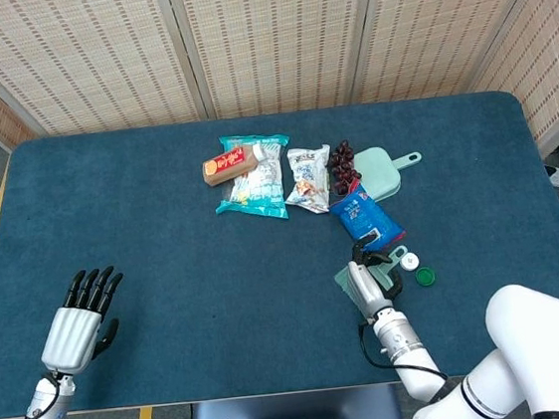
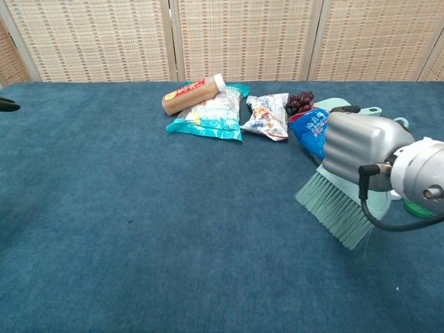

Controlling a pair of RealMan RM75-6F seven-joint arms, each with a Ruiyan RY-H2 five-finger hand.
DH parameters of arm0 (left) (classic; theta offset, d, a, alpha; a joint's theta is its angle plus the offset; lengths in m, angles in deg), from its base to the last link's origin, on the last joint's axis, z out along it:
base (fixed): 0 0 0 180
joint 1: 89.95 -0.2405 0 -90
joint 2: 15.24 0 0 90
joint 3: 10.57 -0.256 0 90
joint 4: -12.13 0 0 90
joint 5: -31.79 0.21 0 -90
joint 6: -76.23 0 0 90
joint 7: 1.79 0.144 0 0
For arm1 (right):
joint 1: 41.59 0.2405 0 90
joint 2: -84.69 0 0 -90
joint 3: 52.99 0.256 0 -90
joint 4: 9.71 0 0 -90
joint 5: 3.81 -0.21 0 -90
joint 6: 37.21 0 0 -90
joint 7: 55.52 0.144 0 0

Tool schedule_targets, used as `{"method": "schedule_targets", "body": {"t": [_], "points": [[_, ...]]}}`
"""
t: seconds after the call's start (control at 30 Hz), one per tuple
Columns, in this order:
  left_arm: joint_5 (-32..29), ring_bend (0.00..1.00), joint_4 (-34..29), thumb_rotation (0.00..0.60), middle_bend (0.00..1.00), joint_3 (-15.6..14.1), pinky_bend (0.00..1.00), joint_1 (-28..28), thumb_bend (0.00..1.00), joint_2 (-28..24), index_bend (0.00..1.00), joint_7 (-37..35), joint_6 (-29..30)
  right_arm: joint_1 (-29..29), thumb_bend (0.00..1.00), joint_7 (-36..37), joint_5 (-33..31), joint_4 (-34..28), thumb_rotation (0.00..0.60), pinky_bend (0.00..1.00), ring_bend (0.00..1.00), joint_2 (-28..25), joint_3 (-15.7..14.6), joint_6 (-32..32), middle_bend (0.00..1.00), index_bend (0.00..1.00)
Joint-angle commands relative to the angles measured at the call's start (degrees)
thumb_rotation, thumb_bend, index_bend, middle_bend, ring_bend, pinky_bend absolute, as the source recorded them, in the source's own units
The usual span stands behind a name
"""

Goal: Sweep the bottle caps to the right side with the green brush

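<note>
Covering the worktop is a dark blue-green felt-like cloth; woven cane screen panels stand behind it, w/ grey floor and a yellow line at the left edge.

Green brush: pale mint, flat rounded back, short handle, fan of fine mint bristles pointing down-left in chest view, tips at or just above the cloth — can't tell which. It sits at the right-centre of the worktop, near the front edge, held by the right hand, whose silver-backed fingers wrap the brush back and handle.

Bottle caps: a white cap and a green cap, side by side just right of the brush in head view. In chest view both peek out behind the wrist.

Left hand is at the front-left corner, well apart from everything, holding nothing, dark fingers straight and slightly spread.

Further back, mid-worktop: brown bottle lying on a teal snack bag, a small white packet, dark grapes, a mint dustpan and a blue packet just behind the brush.
</note>
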Motion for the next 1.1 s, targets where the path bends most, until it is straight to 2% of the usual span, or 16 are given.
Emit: {"method": "schedule_targets", "body": {"t": [0.03,0.3,0.77,1.1], "points": [[0.0,0.0,0.0,0.6,0.0,0.0,0.01,0.0,0.45,0.0,0.0,0.0,0.0,-0.85,0.5,0.67,0.5,-0.85,0.6,0.32,0.62,-1.43,-1.13,-0.94,0.9,0.96],[0.0,0.0,0.0,0.6,0.0,0.0,0.02,0.0,0.45,0.0,0.0,0.0,0.0,-3.33,0.5,3.16,1.25,-1.66,0.6,0.32,0.62,-4.82,-3.7,-1.85,0.9,0.96],[0.0,0.0,0.0,0.6,0.0,0.0,0.01,0.0,0.45,0.0,0.0,0.0,0.0,-6.92,0.5,6.65,0.63,3.11,0.6,0.32,0.62,-7.87,-5.18,1.34,0.9,0.96],[0.0,0.0,0.0,0.6,0.0,0.0,0.01,0.0,0.45,0.0,0.0,0.0,0.0,-9.25,0.5,4.86,1.13,7.37,0.6,0.32,0.62,-8.33,-6.57,0.26,0.9,0.96]]}}
